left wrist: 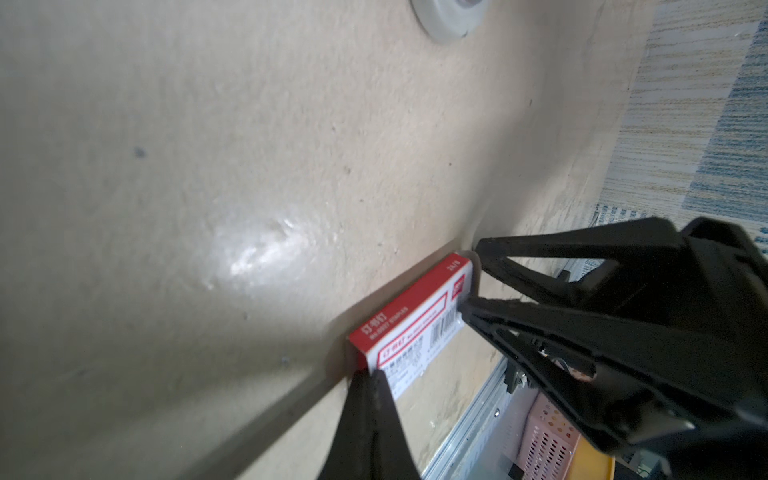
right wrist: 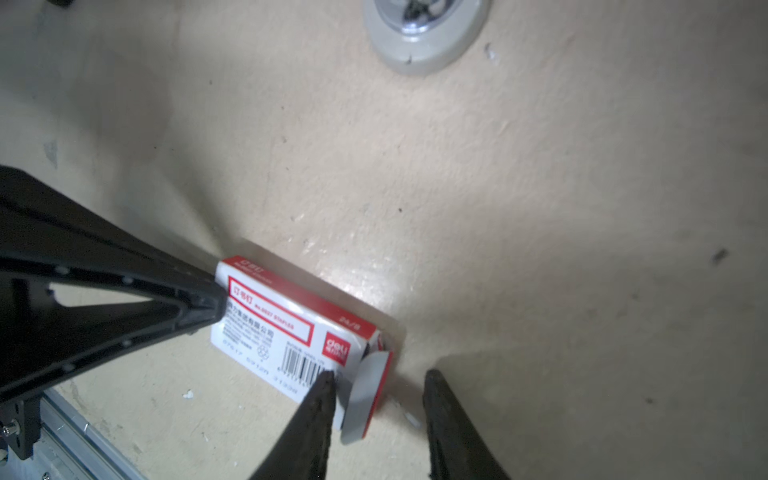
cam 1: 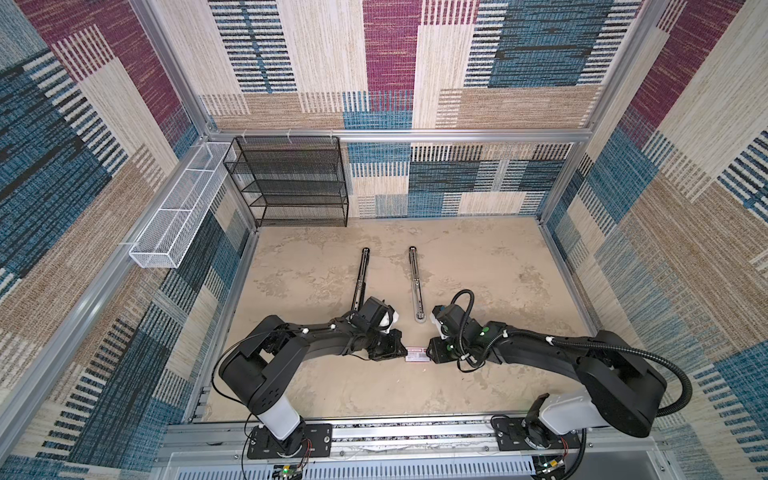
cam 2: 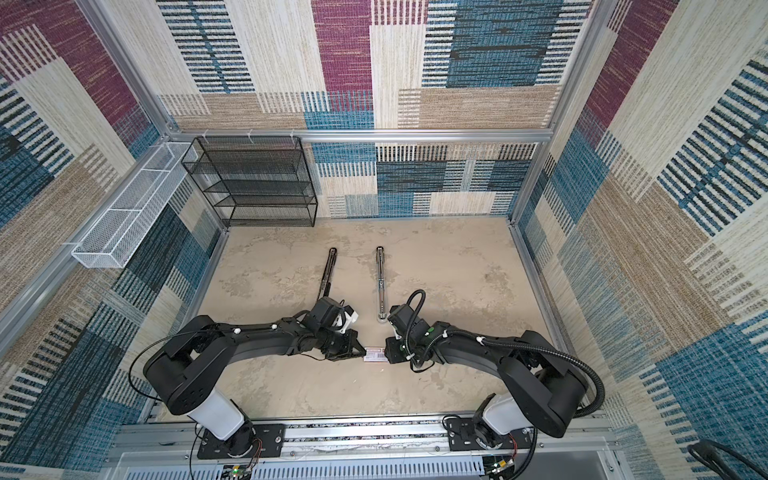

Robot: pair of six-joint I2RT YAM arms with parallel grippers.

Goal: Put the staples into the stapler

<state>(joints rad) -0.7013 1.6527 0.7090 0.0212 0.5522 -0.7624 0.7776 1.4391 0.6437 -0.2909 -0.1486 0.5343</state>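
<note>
R gripper [right wrist: 380, 376] jaws spread; the loose end flap [right wrist: 368, 399] of the staple box [right wrist: 291, 328] sits between them, not pinched. L gripper [right wrist: 214, 301] jaws pressed together, tip pushing the box's left end. Box lies flat on the table [right wrist: 540, 208], near side, mid. Staples hidden inside (none show yet). A hard tug could tear the flap or skid the light box, since nothing clamps it.

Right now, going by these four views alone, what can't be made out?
- Staples: shown in no view; the box walls hide them, though its end flap stands open.
- Black bar: near end hidden under the left arm in both top views.
- Left hand: pinching the box end or only pressing it? Its own fingers cover the contact in the left wrist view.
- Box small print: blurred in both wrist views.
</note>
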